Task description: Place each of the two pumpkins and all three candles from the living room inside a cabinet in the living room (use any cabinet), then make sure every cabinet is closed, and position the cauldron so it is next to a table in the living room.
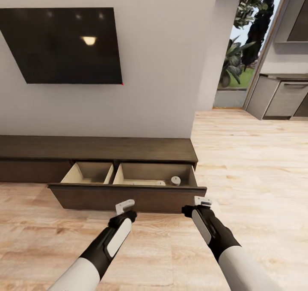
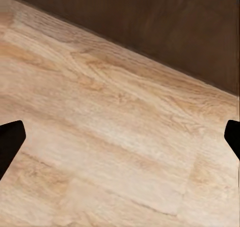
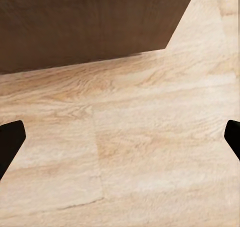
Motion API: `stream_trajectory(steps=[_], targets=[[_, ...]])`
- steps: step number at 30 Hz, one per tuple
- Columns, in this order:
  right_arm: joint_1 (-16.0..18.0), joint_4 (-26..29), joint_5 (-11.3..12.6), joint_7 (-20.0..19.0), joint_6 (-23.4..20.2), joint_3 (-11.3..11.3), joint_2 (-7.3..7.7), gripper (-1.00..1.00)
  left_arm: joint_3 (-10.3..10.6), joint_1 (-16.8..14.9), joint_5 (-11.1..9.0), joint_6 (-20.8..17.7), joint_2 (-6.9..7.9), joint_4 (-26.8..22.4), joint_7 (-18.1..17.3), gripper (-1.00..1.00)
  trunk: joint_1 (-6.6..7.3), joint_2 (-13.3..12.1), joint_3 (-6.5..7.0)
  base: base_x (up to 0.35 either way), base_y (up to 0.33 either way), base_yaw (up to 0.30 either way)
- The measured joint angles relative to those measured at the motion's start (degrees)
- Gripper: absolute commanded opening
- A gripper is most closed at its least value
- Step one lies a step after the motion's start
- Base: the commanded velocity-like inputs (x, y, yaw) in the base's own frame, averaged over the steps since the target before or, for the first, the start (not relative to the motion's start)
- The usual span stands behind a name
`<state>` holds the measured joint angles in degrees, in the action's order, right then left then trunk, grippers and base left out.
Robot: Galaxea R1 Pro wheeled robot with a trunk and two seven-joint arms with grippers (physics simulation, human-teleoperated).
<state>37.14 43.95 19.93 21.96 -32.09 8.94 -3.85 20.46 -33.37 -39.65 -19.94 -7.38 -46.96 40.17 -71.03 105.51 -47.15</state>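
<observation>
The long dark-brown cabinet [image 1: 98,149] runs along the wall, and one wide drawer [image 1: 128,198] is pulled open, showing two pale compartments. A grey-beige candle [image 1: 176,180] stands in the right compartment. A second low pale shape [image 1: 160,183] beside it is half hidden by the drawer front. My left gripper [image 1: 125,205] and right gripper [image 1: 202,201] hover just in front of the drawer, both open and holding nothing. The wrist views look at the floor and the dark drawer front [image 2: 165,32] [image 3: 85,27]. The pumpkins, cauldron and table are out of view.
A black TV [image 1: 64,45] hangs on the wall above the cabinet. Pale wood floor [image 1: 256,163] stretches to the right, towards grey kitchen cabinets [image 1: 282,98] and a window with plants [image 1: 239,51].
</observation>
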Motion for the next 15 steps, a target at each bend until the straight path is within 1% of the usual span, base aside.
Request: stream_trajectory(steps=[2, 4, 5, 7, 8, 11, 13, 15], targets=[[0.05, -0.06, 0.02, -0.01, 0.3, -0.05, 0.08, 1.0, 0.17, -0.05, 2.08, 4.12, -0.08, 1.55, -4.73, 1.0, 0.0, 0.0, 0.0, 0.0, 0.0, 0.0], [0.07, -0.22, -0.02, -0.01, 0.52, 0.05, 0.06, 1.0, 0.26, -0.07, 4.36, 6.68, -0.16, 2.64, -9.17, 1.0, 0.0, 0.0, 0.0, 0.0, 0.0, 0.0], [0.08, -0.28, -0.05, -0.02, 0.59, 0.14, 0.05, 1.0, 0.09, -0.07, 6.13, 7.67, -0.05, 3.5, -11.26, 1.0, 0.0, 0.0, 0.0, 0.0, 0.0, 0.0], [0.08, -0.32, -0.1, -0.03, 0.64, 0.21, 0.04, 1.0, -0.07, -0.08, 7.62, 9.08, 0.06, 4.21, -12.64, 1.0, 0.0, 0.0, 0.0, 0.0, 0.0, 0.0], [0.09, -0.3, -0.12, -0.03, 0.65, 0.23, 0.06, 1.0, 0.03, -0.08, 8.13, 10.98, 0.06, 4.45, -13.12, 1.0, 0.0, 0.0, 0.0, 0.0, 0.0, 0.0], [0.09, -0.29, -0.13, -0.02, 0.72, 0.36, 0.13, 1.0, 0.31, -0.08, 8.43, 14.71, 0.05, 4.74, -13.47, 1.0, -0.65, 1.19, -0.53, 0.0, 0.0, 0.0], [0.07, -0.31, -0.17, -0.05, 0.97, 0.61, 0.13, 1.0, 0.4, -0.08, 8.51, 15.75, 0.05, 4.83, -13.53, 1.0, -1.09, 1.99, -0.89, 0.0, 0.0, 0.0], [0.08, -0.33, -0.26, -0.06, 2.85, 0.87, 0.13, 1.0, 0.46, -0.08, 8.59, 16.18, 0.05, 4.86, -13.54, 1.0, -1.53, 2.79, -1.25, 0.0, 0.0, 0.0]])
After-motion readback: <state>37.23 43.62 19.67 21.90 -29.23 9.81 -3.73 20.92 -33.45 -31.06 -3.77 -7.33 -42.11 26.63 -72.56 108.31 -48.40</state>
